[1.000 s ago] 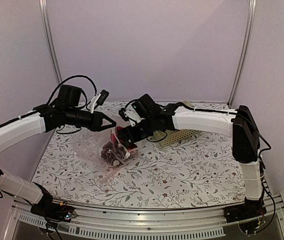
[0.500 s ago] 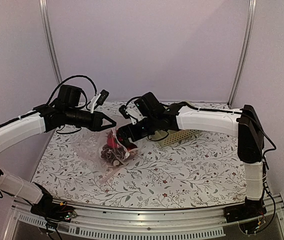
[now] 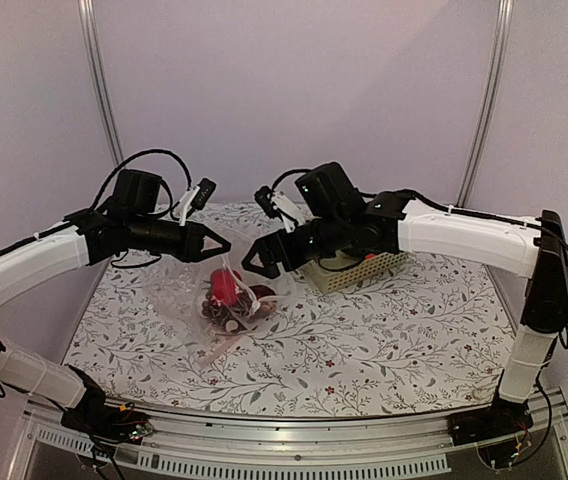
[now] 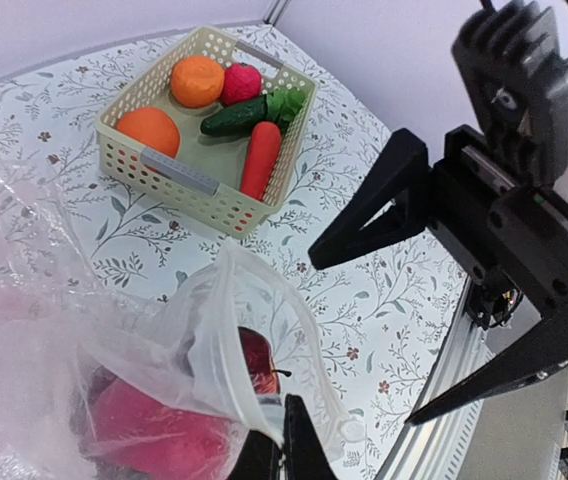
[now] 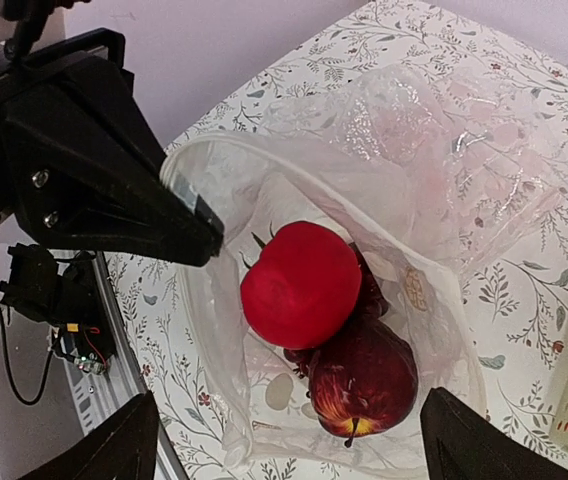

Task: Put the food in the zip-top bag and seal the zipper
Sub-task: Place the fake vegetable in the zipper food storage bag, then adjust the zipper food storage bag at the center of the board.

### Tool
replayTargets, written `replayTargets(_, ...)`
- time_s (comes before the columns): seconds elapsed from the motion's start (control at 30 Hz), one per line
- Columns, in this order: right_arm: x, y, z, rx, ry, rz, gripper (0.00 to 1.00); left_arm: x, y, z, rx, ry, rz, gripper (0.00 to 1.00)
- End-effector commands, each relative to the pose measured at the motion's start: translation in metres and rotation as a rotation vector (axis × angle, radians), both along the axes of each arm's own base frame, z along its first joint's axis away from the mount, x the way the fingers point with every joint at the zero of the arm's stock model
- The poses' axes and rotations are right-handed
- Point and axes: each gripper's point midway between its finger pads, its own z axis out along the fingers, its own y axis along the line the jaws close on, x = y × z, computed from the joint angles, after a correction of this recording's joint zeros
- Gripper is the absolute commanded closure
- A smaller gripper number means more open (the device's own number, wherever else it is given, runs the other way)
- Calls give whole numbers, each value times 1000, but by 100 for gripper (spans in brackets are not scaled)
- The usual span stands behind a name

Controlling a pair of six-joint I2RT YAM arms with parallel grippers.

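surface and room, near to far: a metal rail (image 3: 294,455) runs along the near edge. beyond it you have a table (image 3: 394,330) under a white cloth printed with leafy sprigs. two metal posts (image 3: 101,100) and pale lilac walls (image 3: 294,100) close the back.

other items: a cream slotted basket (image 4: 179,172) sits on the far right part of the table, apart from the bag. it holds two orange fruits (image 4: 197,80), a knobbly red fruit (image 4: 241,84), a green cucumber (image 4: 232,116) and a carrot (image 4: 260,158). nothing stands between the basket and the arms.

task items: the zip-top bag (image 5: 434,200) lies left of centre with its mouth lifted open. inside it lie a round red fruit (image 5: 301,283), a dark red apple (image 5: 364,380) touching it, and dark grapes (image 3: 220,310) underneath.

your left gripper (image 3: 222,243): fingers pressed together, pinching the bag's rim at the zipper (image 4: 236,365) and holding that edge up.

your right gripper (image 4: 364,340): fingers spread wide, holding nothing. it hangs above the open mouth and clear of the plastic, with the dark red apple below.
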Motion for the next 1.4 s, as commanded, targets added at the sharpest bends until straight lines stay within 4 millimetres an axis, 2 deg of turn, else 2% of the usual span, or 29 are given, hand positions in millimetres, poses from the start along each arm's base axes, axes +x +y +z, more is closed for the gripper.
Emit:
replayTargets(0.0,4,-27,10,-72,-75,-77,11,-2,2,7,-15,-20,1,100)
replayTargets(0.07,11,-35,3,-109,-85,-114,13,-3,1,6,-20,-13,-4,100)
replayTargets(0.17,21,-42,-8,-128,-62,-144,22,-3,0,6,-22,-7,-8,100)
replayTargets(0.57,64,-41,-46,-164,-10,-197,33,-4,-1,5,-24,-7,-13,100)
replayTargets(0.73,68,-34,-62,-169,21,-168,36,-3,-1,4,-20,-6,-12,100)
replayTargets(0.87,65,-26,-74,-159,65,-128,42,-3,-1,3,-16,-4,-11,100)
replayTargets(1.0,57,-16,-73,-119,95,-67,52,-2,-1,1,-13,-1,-10,100)
replayTargets(1.07,54,-14,-70,-105,101,-47,63,-2,-1,1,-13,2,-12,100)
replayTargets(1.13,51,-13,-66,-100,104,-34,81,-2,-1,0,-10,3,-11,100)
replayTargets(1.2,49,-14,-51,-76,106,-32,99,-1,0,0,-7,-1,-8,100)
replayTargets(1.27,39,-13,-22,-29,120,-10,100,-1,1,1,6,-7,-5,100)
replayTargets(1.37,14,-12,57,135,65,55,100,-2,5,10,12,-37,-5,100)
